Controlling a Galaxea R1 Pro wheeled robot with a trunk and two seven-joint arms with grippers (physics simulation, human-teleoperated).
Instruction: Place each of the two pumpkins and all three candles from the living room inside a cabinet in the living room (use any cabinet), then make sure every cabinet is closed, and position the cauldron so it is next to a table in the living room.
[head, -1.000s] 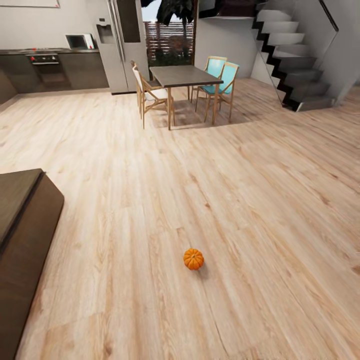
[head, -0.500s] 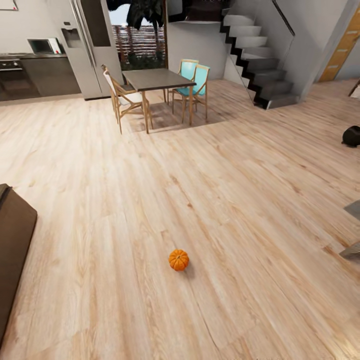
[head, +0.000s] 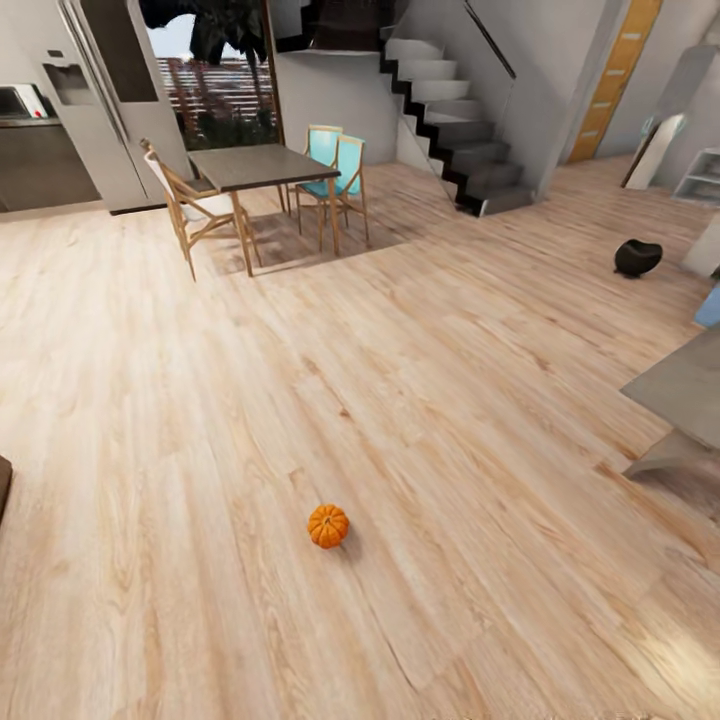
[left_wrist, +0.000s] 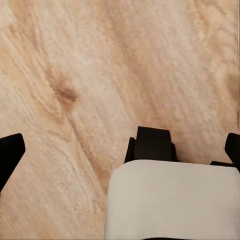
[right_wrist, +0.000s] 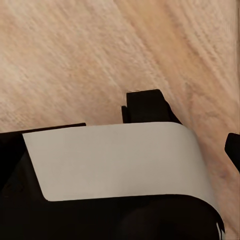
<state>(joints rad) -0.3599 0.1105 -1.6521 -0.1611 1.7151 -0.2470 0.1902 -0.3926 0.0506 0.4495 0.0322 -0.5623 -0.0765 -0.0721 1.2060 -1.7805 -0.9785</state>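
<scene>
Head view: your pumpkin (head: 328, 526) sits alone on bare plank floor (head: 450, 400), near centre; the black cauldron (head: 638, 257) is far right, and the grey glass table (head: 680, 392) pokes in at right. That ribbed round pumpkin could roll if you nudge it on the smooth wood. Both grippers look open; both wrist views face floor.

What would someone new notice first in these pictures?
A bright orange pumpkin sits alone on the light plank floor, low in the middle of the head view. A black cauldron stands on the floor far right, and a dining table with chairs stands at the back.
</scene>
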